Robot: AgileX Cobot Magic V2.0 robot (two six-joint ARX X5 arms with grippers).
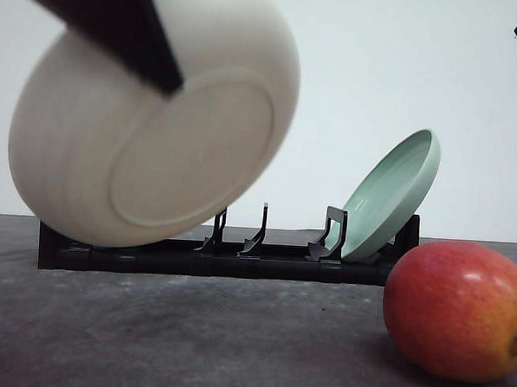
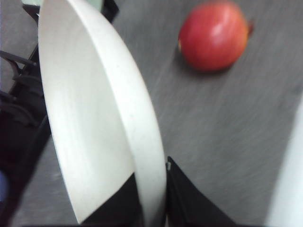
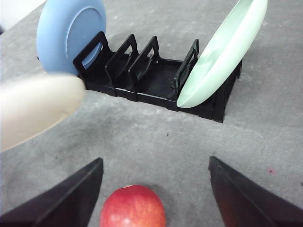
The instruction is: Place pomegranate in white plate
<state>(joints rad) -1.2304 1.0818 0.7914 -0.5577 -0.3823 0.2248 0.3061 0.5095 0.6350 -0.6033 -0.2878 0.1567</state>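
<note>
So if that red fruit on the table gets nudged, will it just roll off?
Probably: the pomegranate looks round and rests free on the flat grey table. Its glossy skin may be slippery for the open right gripper. It seems firm, not squashy.

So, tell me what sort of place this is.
Probably a staged test tabletop, not a real kitchen: a bare grey table against a blank white wall, holding a black dish rack, plates and one pomegranate.

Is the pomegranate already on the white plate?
No, the pomegranate sits on the grey table while the left gripper holds the white plate in the air.
</note>
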